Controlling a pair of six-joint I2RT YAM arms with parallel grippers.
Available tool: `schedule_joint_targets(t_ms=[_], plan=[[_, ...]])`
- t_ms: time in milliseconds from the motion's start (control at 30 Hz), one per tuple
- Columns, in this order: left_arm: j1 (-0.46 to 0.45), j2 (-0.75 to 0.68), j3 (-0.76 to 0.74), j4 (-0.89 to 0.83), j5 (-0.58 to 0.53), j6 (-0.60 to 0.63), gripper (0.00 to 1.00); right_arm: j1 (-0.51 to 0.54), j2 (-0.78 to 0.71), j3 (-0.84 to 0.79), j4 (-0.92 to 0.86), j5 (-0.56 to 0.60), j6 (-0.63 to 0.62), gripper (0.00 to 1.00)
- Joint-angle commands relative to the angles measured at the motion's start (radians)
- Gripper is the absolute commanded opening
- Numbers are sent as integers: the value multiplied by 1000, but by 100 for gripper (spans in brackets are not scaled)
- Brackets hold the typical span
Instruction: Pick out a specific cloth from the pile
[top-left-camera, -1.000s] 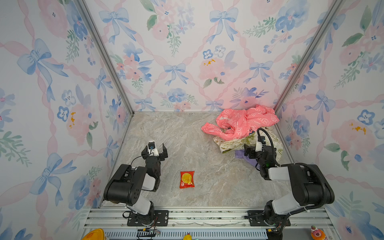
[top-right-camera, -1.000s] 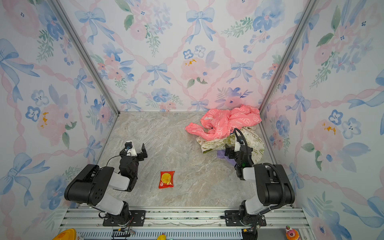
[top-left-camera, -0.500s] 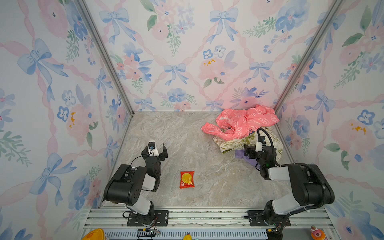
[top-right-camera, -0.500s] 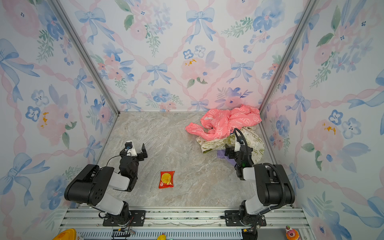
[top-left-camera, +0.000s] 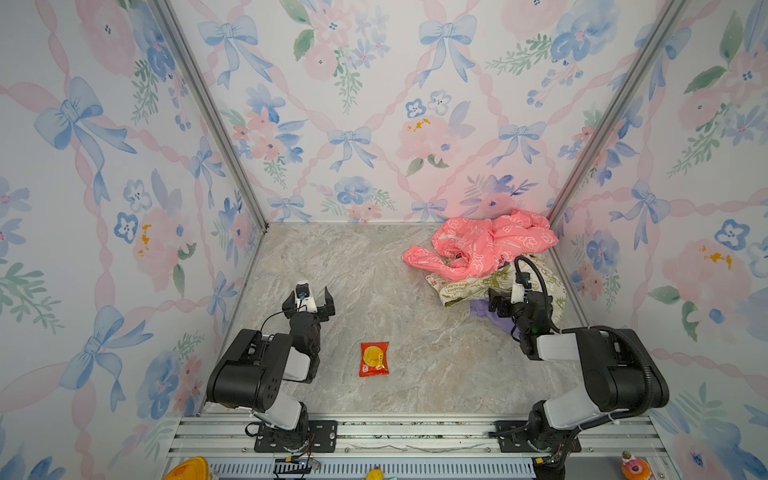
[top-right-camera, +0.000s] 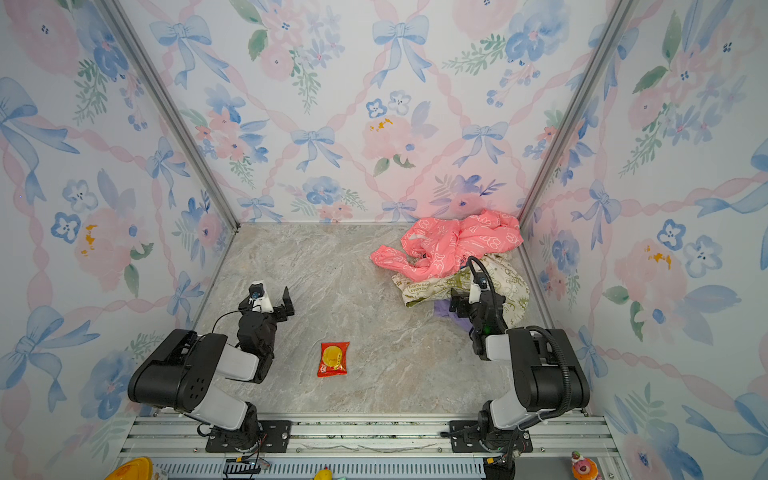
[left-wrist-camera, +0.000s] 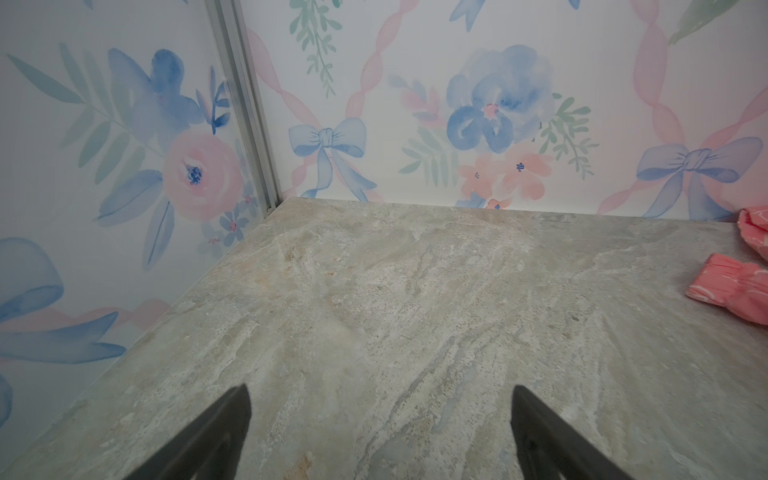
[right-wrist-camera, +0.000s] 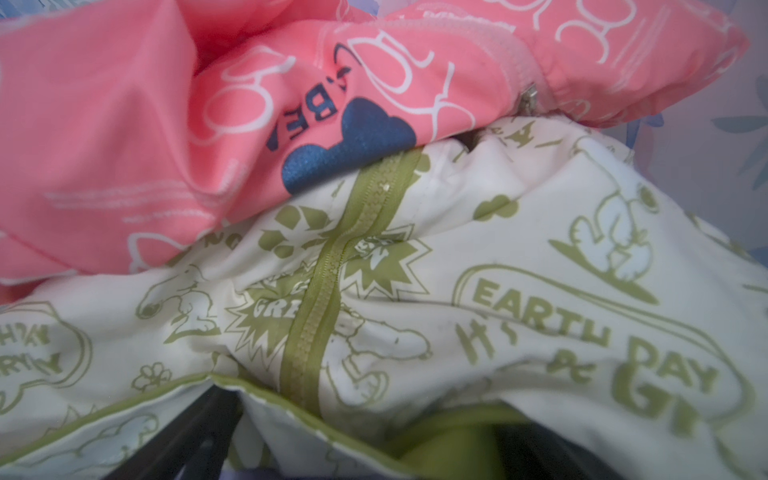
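Over on the left of both top views, the left gripper (top-left-camera: 309, 301) hovers above the marble tabletop (top-left-camera: 374, 270), jaws spread wide, holding nothing; bottom centre, a red snack packet (top-left-camera: 374, 359) lies flat, well apart from everything; right side, back corner, sits the pile (top-left-camera: 486, 266): coral-pink garment (top-left-camera: 482, 245) on top, cream garment (top-left-camera: 469, 286) with olive print under it, and the cloth (top-left-camera: 482, 309), plain lavender, peeking out beneath the cream one at the pile's lower edge; right gripper (top-left-camera: 513, 305) is right at that edge, jaws wide too, cream fabric draped over them in the right wrist view.
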Motion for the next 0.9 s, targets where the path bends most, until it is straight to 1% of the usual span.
schedule_joint_targets(t_ms=[0, 100, 200, 300, 433, 533, 700, 867], plan=[[2, -101, -37, 11, -9, -7, 98, -11, -47, 22, -24, 63, 27, 97], [2, -219, -85, -25, -43, -35, 98, -21, -115, 4, -50, 66, 37, 97], [2, -357, -112, -113, -65, -58, 98, -21, -213, -8, -125, 77, 28, 97], [-2, -508, -145, -183, -48, -56, 98, -19, -325, -12, -221, 97, 47, 97], [-3, -714, -154, -359, -48, -93, 98, -14, -460, -4, -348, 98, 97, 97], [-3, -814, -180, -379, -3, -106, 98, -8, -537, 14, -454, 94, 147, 97], [-4, -877, -189, -395, 101, -67, 98, -3, -651, 26, -582, 66, 201, 97], [-3, -882, -182, -395, 180, -74, 98, -4, -759, 8, -656, 93, 277, 97]])
